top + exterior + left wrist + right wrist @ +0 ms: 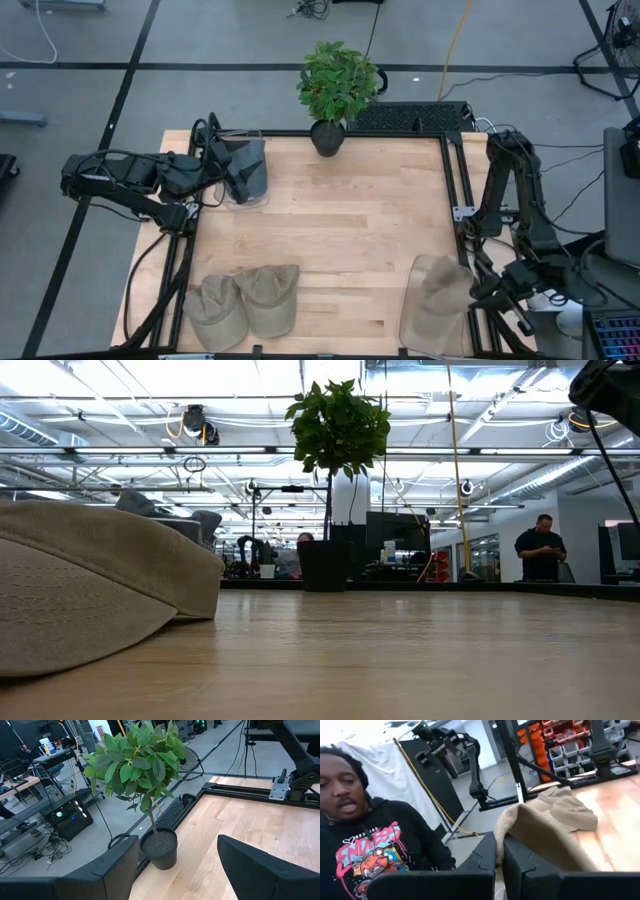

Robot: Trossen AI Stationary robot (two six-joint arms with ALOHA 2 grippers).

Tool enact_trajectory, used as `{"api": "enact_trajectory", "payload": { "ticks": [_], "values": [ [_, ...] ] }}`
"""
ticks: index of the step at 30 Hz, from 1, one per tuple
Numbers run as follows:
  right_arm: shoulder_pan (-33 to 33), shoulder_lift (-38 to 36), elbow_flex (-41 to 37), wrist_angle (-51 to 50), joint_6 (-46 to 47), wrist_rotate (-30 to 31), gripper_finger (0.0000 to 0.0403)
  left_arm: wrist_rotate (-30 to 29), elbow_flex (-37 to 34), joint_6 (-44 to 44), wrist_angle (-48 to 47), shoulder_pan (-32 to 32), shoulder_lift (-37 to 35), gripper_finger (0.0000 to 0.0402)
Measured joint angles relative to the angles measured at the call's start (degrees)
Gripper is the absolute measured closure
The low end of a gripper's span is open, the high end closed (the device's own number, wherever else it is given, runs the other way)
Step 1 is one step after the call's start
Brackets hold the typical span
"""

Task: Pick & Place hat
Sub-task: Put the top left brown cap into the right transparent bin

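Right claw (499, 851) at the near right corner of the tabletop (350, 220): closed tight, pinching a tan hat (436, 296) by its edge. Left claw (175, 865) at the far left: fingers spread, holding nothing, facing a potted plant (335, 90). Two more hats (245, 300) lie near left. A person (365, 835) is beside the right arm.

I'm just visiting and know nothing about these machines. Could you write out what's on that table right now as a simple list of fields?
Table: pale wooden top in a black frame
Right claw: shut on a tan hat, at the table's near right corner
Left claw: open, holding nothing, at the far left corner, facing the potted plant
Other hats: two tan hats lying side by side at the near left edge
Plant position: middle of the far edge
People: one person in a black hoodie close to the right arm; another person standing far off in the room
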Motion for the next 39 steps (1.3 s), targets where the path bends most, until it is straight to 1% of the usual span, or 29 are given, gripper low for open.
{"api": "enact_trajectory", "payload": {
  "ticks": [3, 9, 14, 16, 19, 24, 27, 30, 34, 36, 39],
  "values": [
    [0.5, 0.3, -0.4, -0.3, 1.1, 1.4, 0.0403, 0.0, 0.0, 0.0, 0.0, 0.0, 0.0, 0.0128],
    [-0.1, 1.0, -4.6, 0.4, 5.9, 3.5, 0.0403, 0.0, 0.0, 0.0, 0.0, 0.0, 0.0, 0.0128],
    [-1.0, 2.8, -9.4, 9.0, 1.8, 2.9, 0.0403, 0.0, 0.0, 0.0, 0.0, 0.0, 0.0, 0.0128],
    [-1.0, 4.0, -11.8, 12.5, 2.2, 2.1, 0.0403, 0.0, 0.0, 0.0, 0.0, 0.0, 0.0, 0.0128],
    [-0.9, 5.8, -15.5, 15.5, 8.7, 2.1, 0.0403, 0.0, 0.0, 0.0, 0.0, 0.0, 0.0, 0.0128],
    [-0.9, 7.7, -19.3, 15.9, 22.5, 2.1, 0.0403, 0.0, 0.0, 0.0, 0.0, 0.0, 0.0, 0.0128],
    [-0.9, 7.5, -19.7, 16.1, 25.9, 2.1, 0.0403, 0.0, 0.0, 0.0, 0.0, 0.0, 0.0, 0.0128],
    [-0.9, 6.9, -18.9, 19.0, 22.6, 1.9, 0.0403, 0.0, 0.0, 0.0, 0.0, 0.0, 0.0, 0.0128],
    [-0.9, 5.5, -17.5, 26.8, 13.2, 2.0, 0.0403, 0.0, 0.0, 0.0, 0.0, 0.0, 0.0, 0.0128],
    [-0.9, 4.7, -16.3, 28.2, 9.4, 2.5, 0.0403, 0.0, 0.0, 0.0, 0.0, 0.0, 0.0, 0.0128],
    [-0.4, 3.4, -14.3, 28.3, 6.6, 5.1, 0.0403, 0.0, 0.0, 0.0, 0.0, 0.0, 0.0, 0.0128]
  ]
}}
